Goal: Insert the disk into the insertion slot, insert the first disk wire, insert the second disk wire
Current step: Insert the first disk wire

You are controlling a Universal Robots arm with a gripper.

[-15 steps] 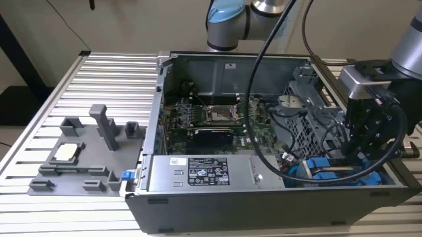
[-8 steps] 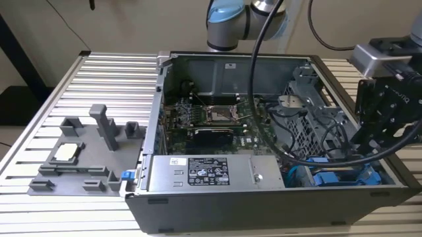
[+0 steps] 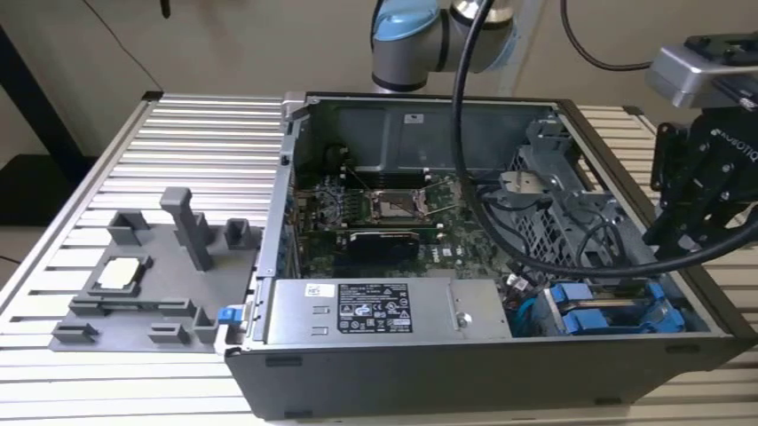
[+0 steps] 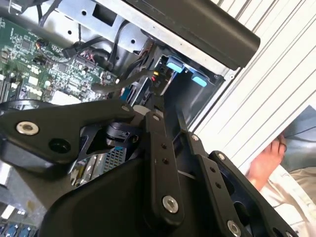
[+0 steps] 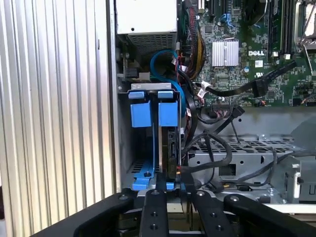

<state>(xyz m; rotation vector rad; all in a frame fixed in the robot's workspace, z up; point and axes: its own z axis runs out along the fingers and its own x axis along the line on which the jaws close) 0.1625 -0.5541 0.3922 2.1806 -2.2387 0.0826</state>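
Note:
The disk, grey metal in a bright blue carrier, stands on edge inside the drive slot at the corner of the open computer case. Its blue end tab sits beside a second blue tab. My gripper hovers right over the near end of the disk. In the exterior view the gripper hangs above the case's right wall, over the blue carriers. In the second wrist view the gripper points at the blue tabs. Loose black cables lie on the cage beside the slot.
A grey power supply box with a sticker fills the case's front. The motherboard lies behind it. A grey fixture stands on the slatted table at the exterior view's left. A thick black hose hangs across the case. A person's foot rests nearby.

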